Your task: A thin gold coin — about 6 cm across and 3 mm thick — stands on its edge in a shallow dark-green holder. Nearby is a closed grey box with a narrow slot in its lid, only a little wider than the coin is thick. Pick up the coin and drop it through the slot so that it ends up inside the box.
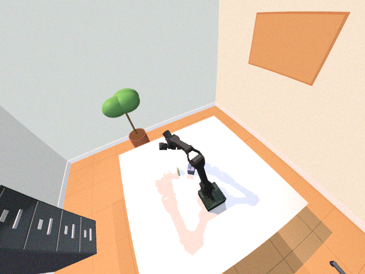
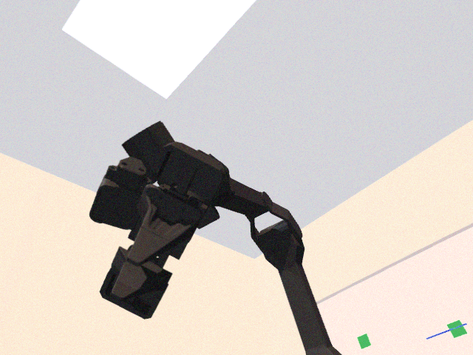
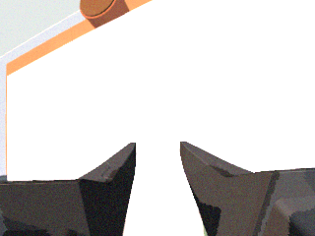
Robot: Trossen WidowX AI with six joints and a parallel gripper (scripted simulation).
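The gold coin [image 1: 177,168] is a tiny upright sliver in the dark-green holder [image 1: 178,173], near the middle of the white table in the top view. The grey box [image 1: 190,169] is just to its right; a dark slot line runs along its lid. My gripper [image 3: 157,147] is partly open, with a gap between the fingertips and nothing in it. In the top view it hangs high, above and left of the coin and box. In the wrist view a thin green sliver shows at the bottom beside the right finger, too little to identify. The exterior view shows neither coin nor box.
The arm's base [image 1: 212,198] stands on the white table [image 1: 250,165], right of and nearer than the box. A potted plant [image 1: 137,135] [image 3: 98,6] stands beyond the table's far edge. A dark drawer cabinet [image 1: 44,226] is at lower left. Arm shadows fall across the table.
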